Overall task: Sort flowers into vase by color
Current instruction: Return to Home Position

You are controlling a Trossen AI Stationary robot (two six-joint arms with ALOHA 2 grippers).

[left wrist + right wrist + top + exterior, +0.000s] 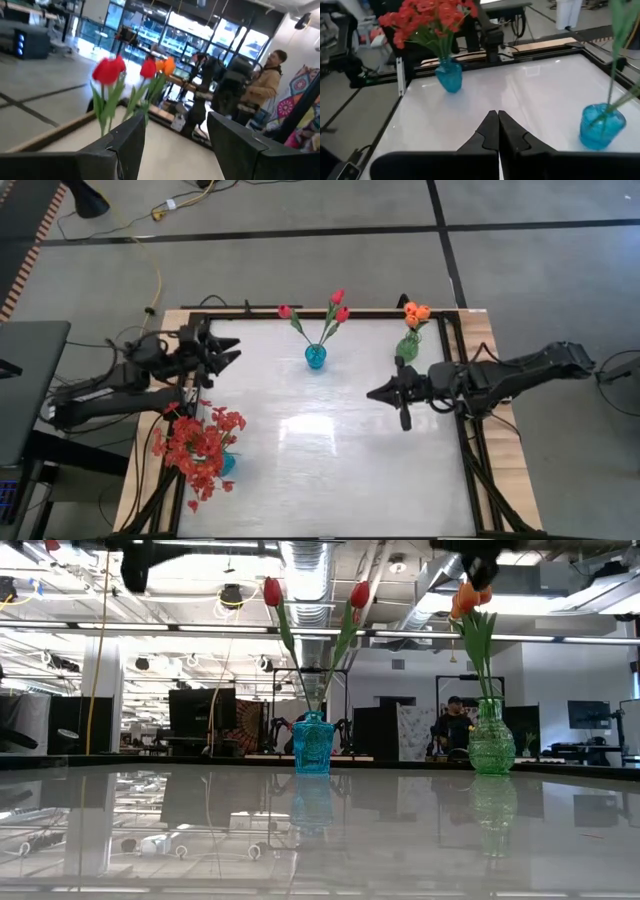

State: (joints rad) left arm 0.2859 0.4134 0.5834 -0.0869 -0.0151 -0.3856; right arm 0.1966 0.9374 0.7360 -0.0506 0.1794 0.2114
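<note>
White and glossy, the worktop (pixel 330 450) lies in a black frame, with a busy workshop hall behind it. The left gripper (pixel 233 354) hangs at the worktop's left edge, toward the far corner. Its 2 fingers (pixel 125 145) are half open with nothing between them. The right gripper (pixel 373 393) is over the right half of the worktop and points toward the middle. Its fingers are pressed together tip to tip and hold nothing.

Nearest the right gripper, just beyond it by the far right edge, stands the green vase (pixel 408 347). It holds a bunch of orange tulips (pixel 416 311), upright. At the middle of the far edge, well apart from both grippers, the far blue vase (pixel 316 357) holds 3 red tulips (pixel 338 297) with their stems fanned out. Toward the left front corner, on the near side of the left arm, a second blue vase (pixel 449 75) carries the bushy red sprays (pixel 200 442). These spill out over the frame.

Every flower in view stands in a vase, each color in its own. Beyond the worktop, in the left wrist view, a person (pixel 267 80) in a tan jacket stands in the hall.
</note>
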